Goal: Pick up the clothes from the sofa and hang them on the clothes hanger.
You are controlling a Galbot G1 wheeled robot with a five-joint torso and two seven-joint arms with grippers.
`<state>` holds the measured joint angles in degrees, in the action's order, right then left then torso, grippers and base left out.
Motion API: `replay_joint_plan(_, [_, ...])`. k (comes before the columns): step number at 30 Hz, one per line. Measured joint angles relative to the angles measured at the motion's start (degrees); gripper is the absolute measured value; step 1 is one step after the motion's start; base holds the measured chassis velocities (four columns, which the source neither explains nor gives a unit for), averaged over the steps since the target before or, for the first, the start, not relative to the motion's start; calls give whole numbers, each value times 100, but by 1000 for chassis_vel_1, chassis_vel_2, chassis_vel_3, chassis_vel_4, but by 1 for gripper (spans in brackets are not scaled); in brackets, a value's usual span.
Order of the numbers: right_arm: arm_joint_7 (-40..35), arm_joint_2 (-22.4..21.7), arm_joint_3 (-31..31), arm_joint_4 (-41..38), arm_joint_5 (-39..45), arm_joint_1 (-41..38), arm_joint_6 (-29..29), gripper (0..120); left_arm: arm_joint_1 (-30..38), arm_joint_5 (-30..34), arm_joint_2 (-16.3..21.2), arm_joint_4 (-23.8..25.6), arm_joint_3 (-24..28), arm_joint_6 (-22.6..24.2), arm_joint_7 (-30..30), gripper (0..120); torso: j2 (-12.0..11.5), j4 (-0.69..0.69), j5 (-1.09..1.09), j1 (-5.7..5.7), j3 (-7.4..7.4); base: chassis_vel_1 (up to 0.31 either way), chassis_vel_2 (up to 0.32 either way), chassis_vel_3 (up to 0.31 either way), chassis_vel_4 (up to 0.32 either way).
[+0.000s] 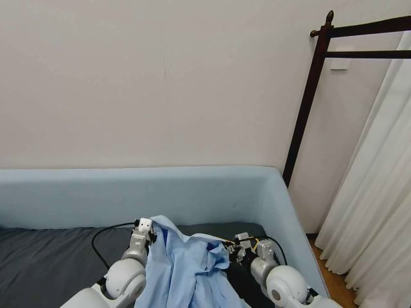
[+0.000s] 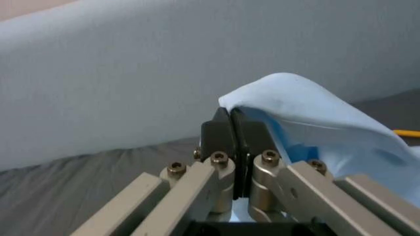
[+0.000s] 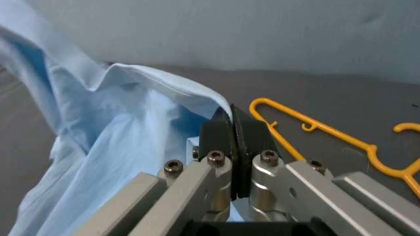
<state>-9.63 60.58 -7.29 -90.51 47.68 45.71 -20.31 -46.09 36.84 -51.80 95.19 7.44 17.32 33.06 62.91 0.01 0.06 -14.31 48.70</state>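
Jaws of the left gripper (image 2: 229, 115) are clamped on one fold of the blue shirt (image 1: 186, 273), and the right gripper (image 3: 231, 115) pinches another. The cloth drapes between them just above the dark seat of the sofa (image 1: 128, 196). A yellow hanger (image 3: 315, 130) lies on the seat near the right gripper. Next, the right gripper should let go of the shirt and fetch the yellow hanger, while the left keeps hold of the shirt.
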Motion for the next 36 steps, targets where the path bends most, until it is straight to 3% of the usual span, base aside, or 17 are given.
replay_joint_plan(7, [114, 168, -159, 570, -193, -350, 68, 0, -93, -27, -116, -40, -44, -124, -192, 0, 0, -2, 0, 0, 0, 0, 0, 0, 0])
replay_joint_plan(9, [169, 144, -162, 625, -306, -362, 67, 12, -94, -27, -178, -51, -38, -128, -233, 0, 0, -3, 0, 0, 0, 0, 0, 0, 0])
replay_joint_plan(10, [169, 144, -162, 625, -306, -362, 67, 12, -94, -27, -178, -51, -38, -128, -233, 0, 0, -3, 0, 0, 0, 0, 0, 0, 0])
replay_joint_plan(14, [437, -140, 171, 776, -456, -261, 124, 30, 13, 34, -266, -253, 5, -129, -243, 0, 0, -4, 0, 0, 0, 0, 0, 0, 0])
replay_joint_plan(17, [452, -157, 186, 782, -459, -257, 124, 30, 19, 37, -270, -264, 7, -129, -242, 0, 0, -5, 0, 0, 0, 0, 0, 0, 0])
replay_joint_plan(18, [647, -384, 345, 901, -509, -219, 131, 43, 89, 81, -324, -392, 33, -124, -221, 0, 0, -5, 0, 0, 0, 0, 0, 0, 0])
replay_joint_plan(20, [718, -452, 385, 987, -522, -213, 142, 47, 106, 83, -347, -438, 39, -124, -217, 0, 1, -5, 0, 0, 0, 0, 0, 0, 0])
replay_joint_plan(25, [1120, -372, 364, 1823, -729, -441, 355, 71, 52, 84, -364, -470, 39, -126, -217, 0, 0, -4, 0, 0, 0, 0, 0, 0, 0])
replay_joint_plan(26, [1120, -372, 364, 1823, -729, -441, 355, 71, 52, 84, -364, -470, 39, -126, -217, 0, 0, -4, 0, 0, 0, 0, 0, 0, 0])
replay_joint_plan(30, [1571, 21, 130, 3047, -1173, -915, 624, 89, -65, 90, -292, -378, 7, -127, -231, 0, 0, -1, 0, 1, 0, 0, 0, 0, 0])
replay_joint_plan(36, [1946, 343, 85, 4107, -1684, -1203, 868, 100, -162, 108, -185, -267, -60, -129, -267, 0, 0, -2, 0, 0, 0, 0, 0, 0, 0])
